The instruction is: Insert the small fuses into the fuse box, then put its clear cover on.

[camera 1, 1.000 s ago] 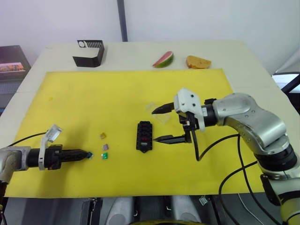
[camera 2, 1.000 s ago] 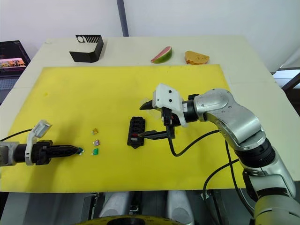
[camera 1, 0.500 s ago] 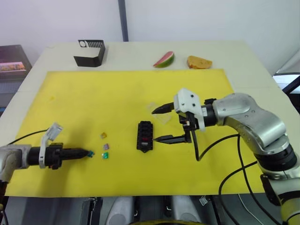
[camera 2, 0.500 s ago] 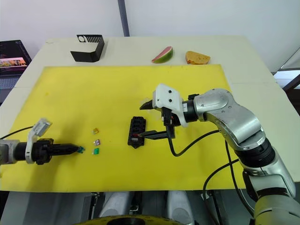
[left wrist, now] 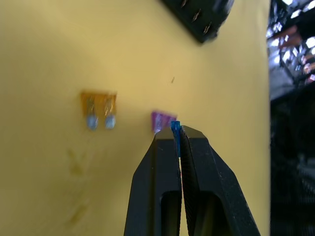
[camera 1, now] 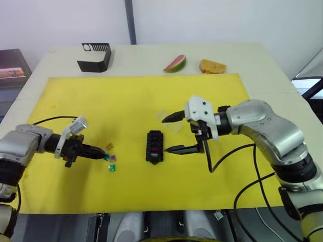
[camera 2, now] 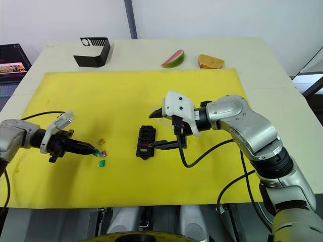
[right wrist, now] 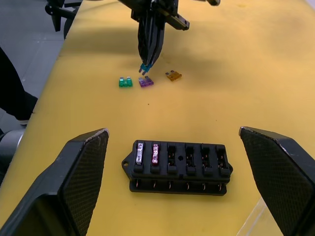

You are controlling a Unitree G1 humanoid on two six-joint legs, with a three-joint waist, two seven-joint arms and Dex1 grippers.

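The black fuse box lies mid-mat with two fuses seated at one end. My left gripper is shut on a small blue fuse, hovering just over the loose purple fuse. Beside it lie an orange fuse and a green fuse. My right gripper stands wide open just right of the fuse box, with nothing between its fingers. The clear cover lies on the mat behind the box, partly hidden by the upper right finger.
A yellow mat covers the table. A larger black slotted stand sits at the back left. A watermelon slice and a piece of bread lie at the back right, off the mat.
My left gripper has moved right and farther onto the mat with the blue fuse, ending over the loose fuses. The right arm and the fuse box have stayed put.
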